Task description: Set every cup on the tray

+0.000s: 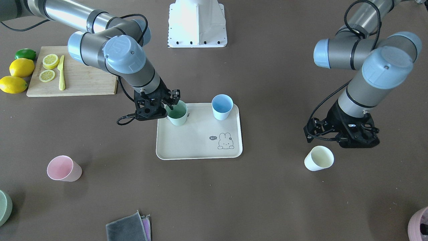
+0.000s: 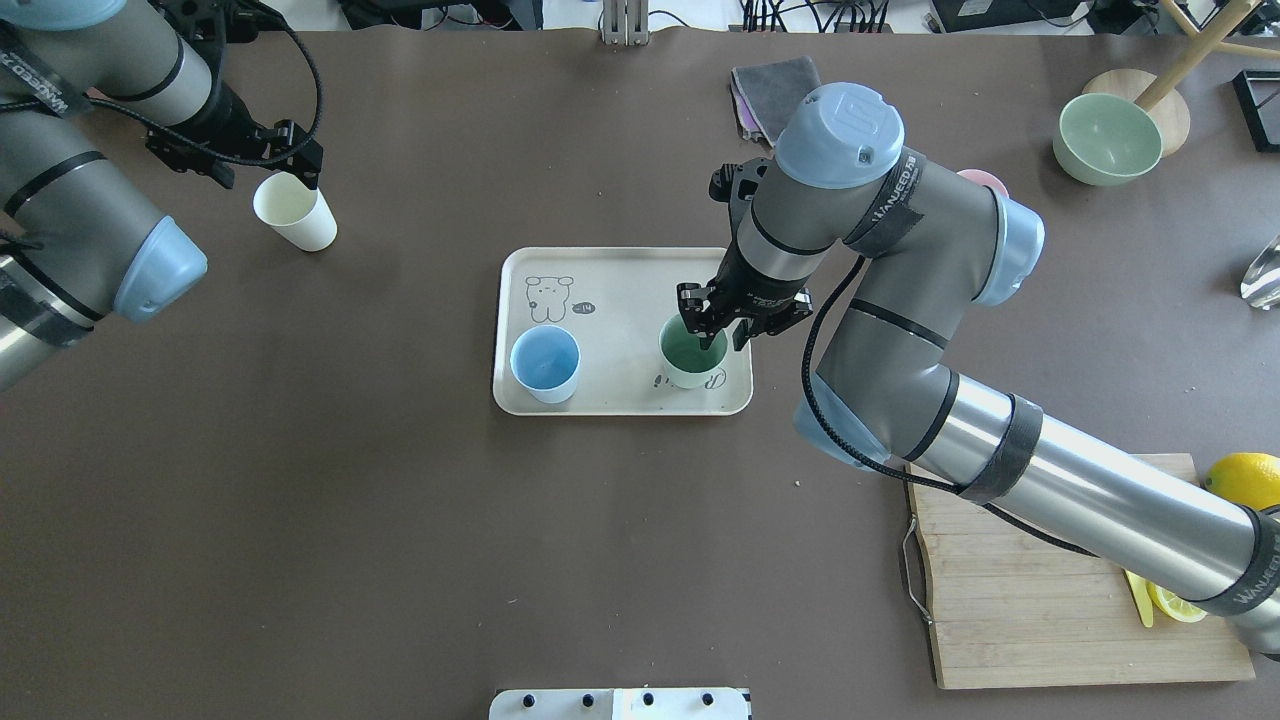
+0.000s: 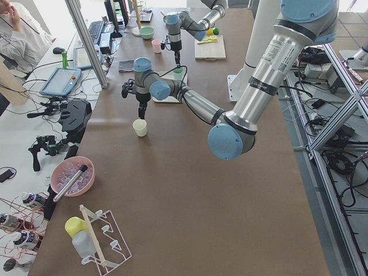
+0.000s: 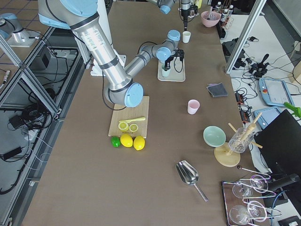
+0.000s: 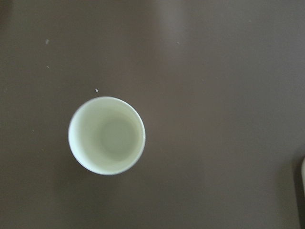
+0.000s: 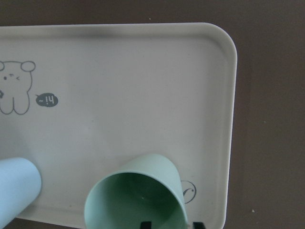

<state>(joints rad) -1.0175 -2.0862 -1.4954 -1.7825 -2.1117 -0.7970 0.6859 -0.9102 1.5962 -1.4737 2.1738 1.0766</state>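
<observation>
In the overhead view, the left gripper [image 2: 268, 175] hovered above the cream-yellow cup [image 2: 296, 212], which stood on the counter [image 2: 400, 520] well left of the tray [image 2: 620, 275]. Its fingers were spread apart, judged ready to drop over the rim, though no fingertip showed in its wrist view.

On the tray, the blue cup [image 2: 545, 363] occupied the near left corner and the mint cup [image 2: 692, 352] the near right corner. The right gripper [image 2: 716, 325] straddled the mint cup's wall, fingers apart and not pinching it, so the cup stood unsupported.

The pink cup [image 1: 63, 168] remained on the counter, off the tray to its right, largely hidden behind the right arm [image 2: 900, 260].
</observation>
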